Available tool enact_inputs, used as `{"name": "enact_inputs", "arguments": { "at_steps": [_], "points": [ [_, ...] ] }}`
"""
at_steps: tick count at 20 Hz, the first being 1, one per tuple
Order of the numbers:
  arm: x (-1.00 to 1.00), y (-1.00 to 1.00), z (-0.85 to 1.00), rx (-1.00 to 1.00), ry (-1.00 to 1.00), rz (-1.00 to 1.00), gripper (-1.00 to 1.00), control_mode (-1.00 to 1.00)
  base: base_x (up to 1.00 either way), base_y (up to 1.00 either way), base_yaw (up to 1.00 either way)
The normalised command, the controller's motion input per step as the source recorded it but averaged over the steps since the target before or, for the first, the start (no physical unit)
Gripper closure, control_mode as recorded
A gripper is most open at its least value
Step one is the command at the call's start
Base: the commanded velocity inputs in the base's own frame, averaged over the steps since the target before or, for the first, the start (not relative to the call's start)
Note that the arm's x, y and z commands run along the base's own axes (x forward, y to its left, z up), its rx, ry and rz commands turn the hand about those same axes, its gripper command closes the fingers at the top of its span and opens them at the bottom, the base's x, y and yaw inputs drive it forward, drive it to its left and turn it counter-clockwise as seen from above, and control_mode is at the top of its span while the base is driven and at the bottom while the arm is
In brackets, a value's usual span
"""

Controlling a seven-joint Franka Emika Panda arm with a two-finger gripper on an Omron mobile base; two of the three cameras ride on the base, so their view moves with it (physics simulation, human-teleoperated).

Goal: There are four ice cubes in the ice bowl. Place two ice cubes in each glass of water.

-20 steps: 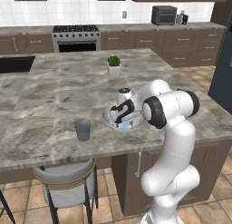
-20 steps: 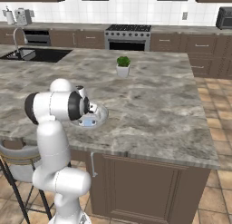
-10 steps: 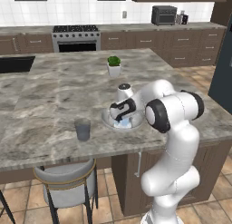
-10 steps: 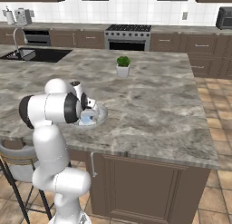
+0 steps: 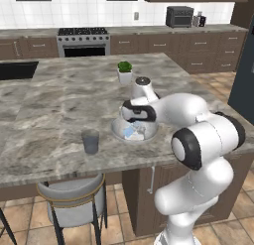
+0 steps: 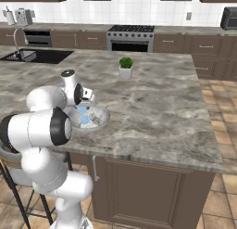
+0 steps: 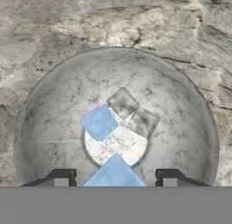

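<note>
Over marble counter (image 5: 49,105), low above ice bowl (image 7: 45,100), gripper (image 7: 114,177) apparently clamped on one ice cube (image 7: 114,169). Seemingly mid-pick. Next calls for lifting clear, then carrying to glass of water (image 5: 90,141).

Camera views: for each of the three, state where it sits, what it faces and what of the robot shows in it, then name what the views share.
Left base view: behind the arm on its left, looking forward and down at the island counter; the white arm reaches over the ice bowl, with a glass of water to the left.
Right base view: behind on the right, same counter; the arm covers the bowl's left side.
Hand view: just above the bowl, looking in at the ice cubes; the gripper straddles one.
Shared: bowl and cubes in all three; potted plant in both base views.
</note>
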Motion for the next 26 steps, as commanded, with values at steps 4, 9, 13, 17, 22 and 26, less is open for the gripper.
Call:
{"name": "enact_inputs", "arguments": {
  "at_steps": [4, 9, 13, 17, 22, 26],
  "points": [
    [0.00, 0.69, 0.95, 0.17, 0.02, 0.12, 1.00, -1.00, 0.00, 0.00, 0.00],
    [0.01, 1.00, 0.51, 0.05, 0.00, 0.13, 1.00, -1.00, 0.00, 0.00, 0.00],
    [0.13, 1.00, 0.03, -0.02, 0.02, 0.06, 1.00, -1.00, 0.00, 0.00, 0.00],
    [0.01, 1.00, 0.01, -0.09, 0.14, 0.02, 1.00, -1.00, 0.00, 0.00, 0.00],
    [-0.02, 0.56, -0.06, -0.03, 0.08, 0.05, 1.00, -1.00, 0.00, 0.00, 0.00],
    [-0.03, 0.31, -0.27, -0.02, 0.05, 0.05, 1.00, -1.00, 0.00, 0.00, 0.00]
  ]
}}
